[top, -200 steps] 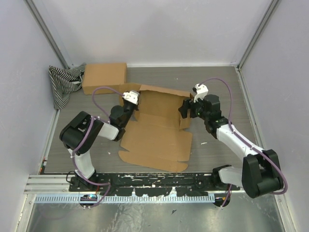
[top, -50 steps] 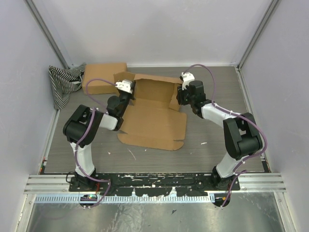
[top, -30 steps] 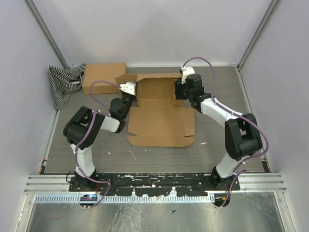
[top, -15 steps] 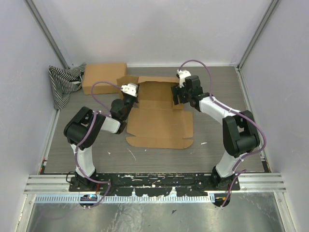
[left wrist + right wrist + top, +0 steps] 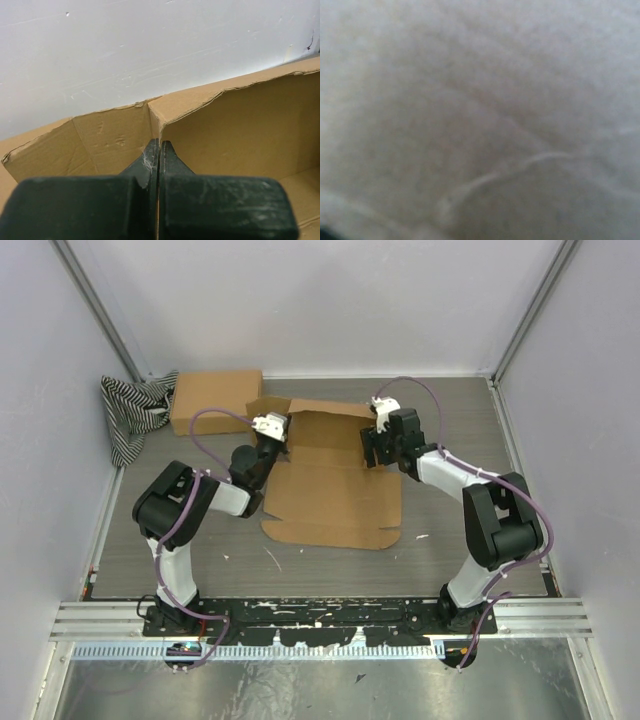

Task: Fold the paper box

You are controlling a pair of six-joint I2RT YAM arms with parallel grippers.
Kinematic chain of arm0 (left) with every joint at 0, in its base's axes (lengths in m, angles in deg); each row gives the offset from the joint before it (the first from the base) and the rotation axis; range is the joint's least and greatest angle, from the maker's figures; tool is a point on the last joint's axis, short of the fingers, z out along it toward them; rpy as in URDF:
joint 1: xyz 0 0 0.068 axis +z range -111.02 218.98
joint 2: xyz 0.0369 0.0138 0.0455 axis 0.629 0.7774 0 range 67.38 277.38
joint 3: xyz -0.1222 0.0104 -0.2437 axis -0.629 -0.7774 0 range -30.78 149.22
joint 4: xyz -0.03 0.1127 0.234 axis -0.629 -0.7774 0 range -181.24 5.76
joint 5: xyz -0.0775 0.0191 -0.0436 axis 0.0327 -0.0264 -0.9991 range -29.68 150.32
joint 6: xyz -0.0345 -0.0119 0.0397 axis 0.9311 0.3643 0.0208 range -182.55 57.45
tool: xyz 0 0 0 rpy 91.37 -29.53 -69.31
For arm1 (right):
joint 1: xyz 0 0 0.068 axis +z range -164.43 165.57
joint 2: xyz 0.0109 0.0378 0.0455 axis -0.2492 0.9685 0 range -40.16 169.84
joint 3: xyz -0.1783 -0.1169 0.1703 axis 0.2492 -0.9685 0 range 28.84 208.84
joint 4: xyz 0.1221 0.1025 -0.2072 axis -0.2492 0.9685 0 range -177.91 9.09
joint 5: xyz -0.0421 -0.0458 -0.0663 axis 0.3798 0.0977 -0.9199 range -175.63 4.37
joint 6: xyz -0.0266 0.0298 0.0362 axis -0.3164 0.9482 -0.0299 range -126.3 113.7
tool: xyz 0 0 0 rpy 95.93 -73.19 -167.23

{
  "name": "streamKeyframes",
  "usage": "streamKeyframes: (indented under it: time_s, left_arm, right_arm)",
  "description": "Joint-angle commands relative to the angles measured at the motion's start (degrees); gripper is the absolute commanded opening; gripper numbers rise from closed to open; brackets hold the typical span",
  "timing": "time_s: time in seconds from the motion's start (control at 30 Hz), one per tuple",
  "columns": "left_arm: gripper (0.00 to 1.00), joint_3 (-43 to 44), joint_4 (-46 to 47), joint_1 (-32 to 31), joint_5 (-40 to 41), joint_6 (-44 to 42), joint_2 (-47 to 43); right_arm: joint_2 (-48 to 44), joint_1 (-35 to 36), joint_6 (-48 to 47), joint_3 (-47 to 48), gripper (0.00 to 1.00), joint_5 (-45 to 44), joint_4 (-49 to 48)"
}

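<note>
the brown paper box (image 5: 335, 495) lies half-folded, its far wall and corner flaps upright, its near panel flat.

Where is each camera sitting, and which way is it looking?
Top camera: above and behind, looking down at the paper box; left arm and right arm show whole.
Left wrist: on the left arm, looking along the left gripper, pinched on the box's raised corner.
Right wrist: on the right arm; only a pale blur, nothing clear.
Shared: top and left wrist both show that pinched corner.
</note>
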Motion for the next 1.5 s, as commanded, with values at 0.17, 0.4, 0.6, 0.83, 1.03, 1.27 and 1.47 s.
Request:
streamKeyframes:
  time_s: [0.17, 0.4, 0.6, 0.83, 1.03, 1.27, 1.47]
  left_arm:
    - [0.0, -0.19, 2.48, -1.17, -1.66, -0.23, -0.02]
    - [0.0, -0.57, 2.48, -1.97, -1.39, -1.22, -0.33]
    - [0.0, -0.4, 2.48, -2.24, 0.0, -1.21, -0.22]
    - [0.25, -0.77, -1.93, -2.7, 9.75, 2.11, -4.76]
    - [0.64, 9.65, -45.31, -2.16, 16.37, 11.79, -16.0]
    - [0.72, 18.67, -68.09, 7.51, 14.0, 25.19, -21.89]
    - [0.72, 25.4, -76.06, 19.7, 0.16, 30.43, -16.42]
  right_arm:
    - [1.38, -0.14, 2.02, 1.43, 0.49, -3.74, -4.62]
    - [1.99, -0.11, 9.24, 2.4, 0.26, -12.58, -5.85]
    - [3.72, -0.03, 10.34, 3.03, 0.01, -12.24, -6.29]
    - [3.69, 1.31, 12.45, 2.72, 0.01, -19.07, -7.58]
    - [4.47, 1.6, 14.3, 5.85, 0.01, -22.62, -1.52]
    - [3.81, 0.84, 13.64, 7.39, 0.01, -23.35, 2.5]
    - [4.26, -1.13, 13.4, 11.17, 0.01, -20.48, 7.74]
